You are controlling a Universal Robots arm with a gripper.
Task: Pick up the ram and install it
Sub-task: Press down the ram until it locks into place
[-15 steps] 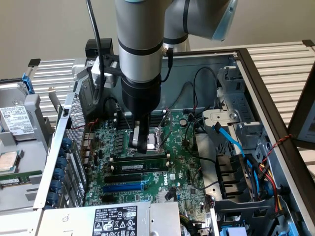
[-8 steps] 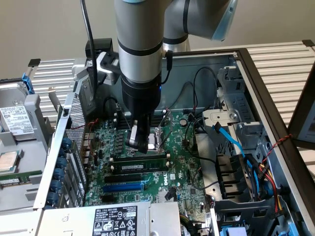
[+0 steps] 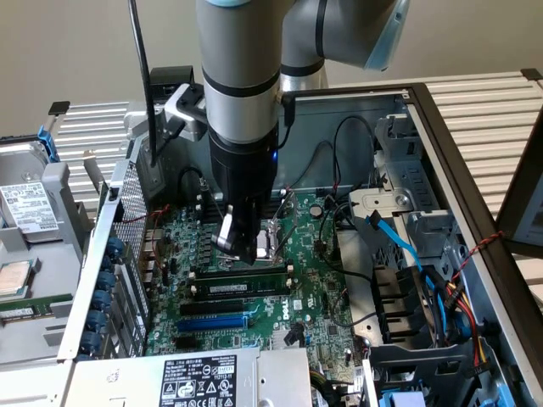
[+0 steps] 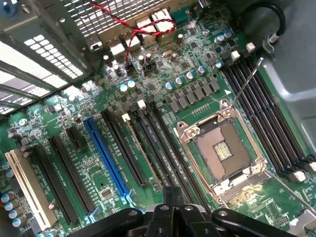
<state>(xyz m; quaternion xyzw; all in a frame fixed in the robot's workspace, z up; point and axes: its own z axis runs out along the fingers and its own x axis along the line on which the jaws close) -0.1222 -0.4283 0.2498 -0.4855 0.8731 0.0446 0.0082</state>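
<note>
Clenched pincer hangs just above the ram, which is seated in a black slot near the motherboard's middle, beside the blue slot.

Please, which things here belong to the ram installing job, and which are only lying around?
Belongs to the job:
- ram, standing in a black slot
- gripper, shut, close above the ram
- neighbouring black slot

Just lying about:
- hard drive
- blue cable
- processor socket
</note>
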